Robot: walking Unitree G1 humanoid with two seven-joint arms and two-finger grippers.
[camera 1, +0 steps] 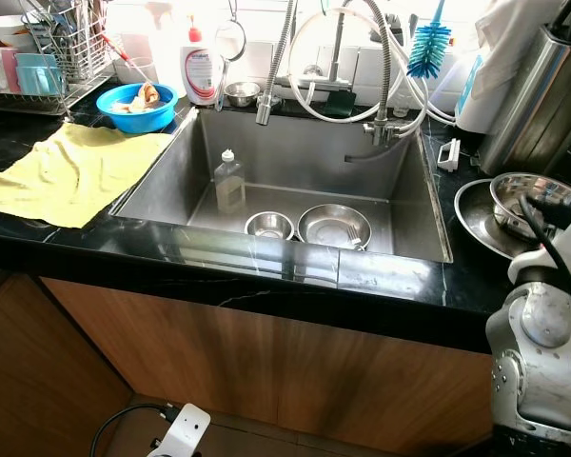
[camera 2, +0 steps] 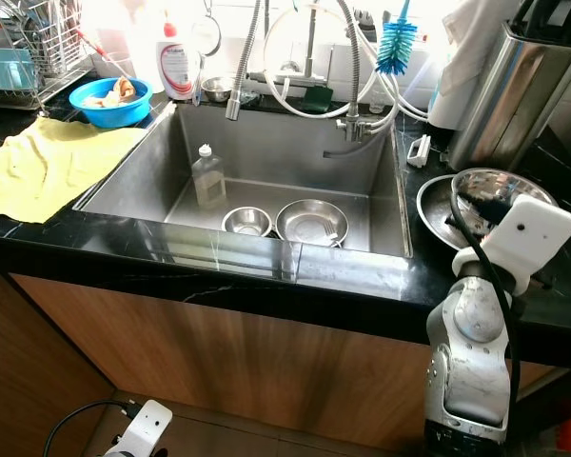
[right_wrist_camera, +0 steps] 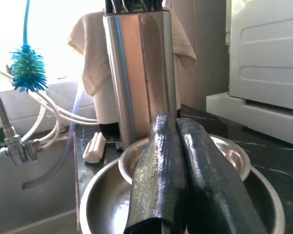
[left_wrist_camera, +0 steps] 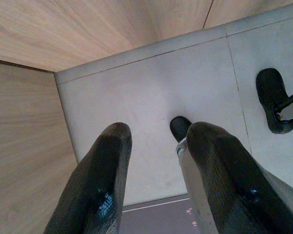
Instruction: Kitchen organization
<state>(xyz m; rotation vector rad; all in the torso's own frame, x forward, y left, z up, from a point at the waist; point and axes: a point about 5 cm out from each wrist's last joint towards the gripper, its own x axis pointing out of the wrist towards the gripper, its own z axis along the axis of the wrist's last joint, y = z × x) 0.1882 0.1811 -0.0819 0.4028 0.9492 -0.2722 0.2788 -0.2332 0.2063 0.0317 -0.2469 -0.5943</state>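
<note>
Left eye view: steel sink (camera 1: 162,181) set in a black counter (camera 1: 38,238). On the sink floor, a clear bottle (camera 1: 229,181) stands upright at left, a small bowl (camera 1: 269,226) sits just beside a bigger bowl (camera 1: 334,226). Yellow cloth (camera 1: 71,171) lies on the counter left of the sink, blue bowl (camera 1: 136,105) behind it, dish rack (camera 1: 48,57) at far left. Right of the sink, stacked bowls (camera 1: 528,195) sit on the counter. Right arm (camera 1: 542,324) is raised in front of them, well apart from the sink bowls.

Right eye view: same scene; right gripper (camera 2: 476,205) reaches over the stacked bowls. Blue brush (camera 2: 397,46) hangs behind the sink, steel knife block (camera 2: 514,90) stands behind the bowls.

Left wrist view: left gripper (left_wrist_camera: 158,161) hangs idle over grey floor (left_wrist_camera: 136,87), fingers spread apart, wood cabinet (left_wrist_camera: 19,146) beside it.

Right wrist view: right gripper fingers (right_wrist_camera: 158,170) pressed together, nothing between them, hovering just above the stacked bowls; cannot tell if touching.
</note>
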